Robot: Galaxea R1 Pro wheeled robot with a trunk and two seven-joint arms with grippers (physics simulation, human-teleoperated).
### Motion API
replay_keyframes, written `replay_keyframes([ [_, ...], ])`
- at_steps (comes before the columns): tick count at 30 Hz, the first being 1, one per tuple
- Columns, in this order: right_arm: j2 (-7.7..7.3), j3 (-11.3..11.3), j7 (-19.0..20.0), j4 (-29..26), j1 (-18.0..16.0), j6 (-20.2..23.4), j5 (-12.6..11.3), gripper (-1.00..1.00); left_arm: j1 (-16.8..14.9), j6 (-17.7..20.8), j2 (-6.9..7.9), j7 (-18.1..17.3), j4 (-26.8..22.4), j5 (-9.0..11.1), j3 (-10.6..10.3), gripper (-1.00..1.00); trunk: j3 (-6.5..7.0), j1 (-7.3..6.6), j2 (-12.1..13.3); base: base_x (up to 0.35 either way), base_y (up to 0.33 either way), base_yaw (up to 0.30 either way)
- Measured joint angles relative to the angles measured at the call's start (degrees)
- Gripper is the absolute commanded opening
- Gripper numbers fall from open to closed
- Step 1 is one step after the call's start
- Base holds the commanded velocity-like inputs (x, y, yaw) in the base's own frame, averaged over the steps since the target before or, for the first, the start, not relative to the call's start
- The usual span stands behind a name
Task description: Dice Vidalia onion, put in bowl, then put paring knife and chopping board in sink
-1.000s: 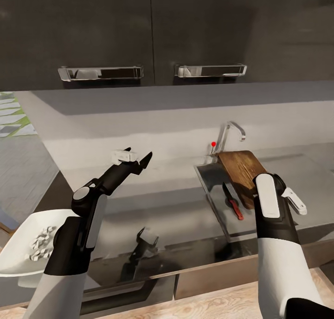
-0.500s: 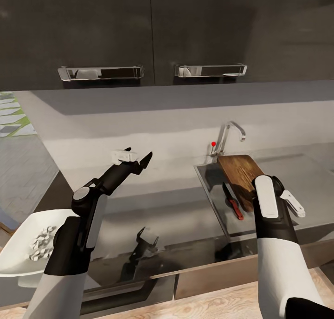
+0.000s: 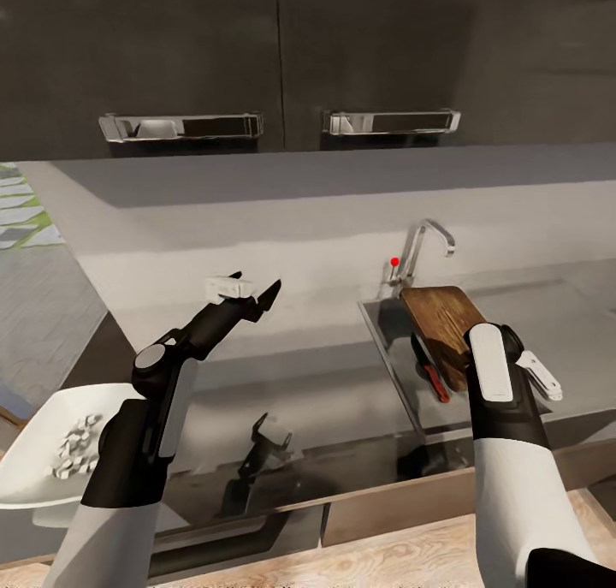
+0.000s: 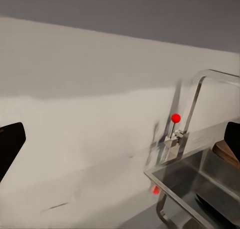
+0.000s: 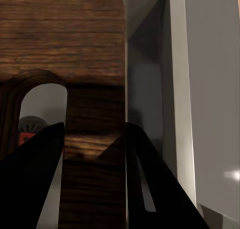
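Observation:
The chopping board [image 3: 441, 323] leans tilted in the sink [image 3: 374, 324], its far end up by the faucet. My right gripper [image 5: 95, 126] is shut on the board's strip [image 5: 95, 79] beside the handle slot; in the head view my right wrist [image 3: 492, 374] covers that grip. The paring knife [image 3: 428, 369] lies in the basin to the left of the board. The white bowl [image 3: 34, 477] stands at the countertop's left end with diced onion pieces [image 3: 73, 453] in it. My left gripper [image 3: 248, 293] hangs open and empty above the countertop [image 3: 325, 391].
The curved faucet [image 3: 425, 244] with its red knob [image 3: 393, 263] stands behind the sink, also seen from the left wrist as the knob [image 4: 175, 118]. Dark wall cabinets [image 3: 282, 57] hang overhead. A pale wall backs the counter.
The right gripper and the board have sunk a little lower into the sink and shifted slightly left. The head camera has tilted slightly. The left arm has not moved.

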Motion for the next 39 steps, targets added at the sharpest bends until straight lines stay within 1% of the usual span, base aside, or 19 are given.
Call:
replay_keyframes([
  [22,0.00,0.0,0.0,0.0,0.0,0.0,0.0,-1.00,0.0,0.0,-0.09,0.0,0.0,0.0,0.0,1.00,-2.04,0.00,0.0,0.000,0.000,0.000],
  [39,0.00,0.0,0.1,0.0,0.0,0.0,0.0,-1.00,0.0,0.0,-0.44,0.0,0.0,0.0,0.0,1.00,-3.62,0.00,0.0,0.000,0.000,0.000],
])
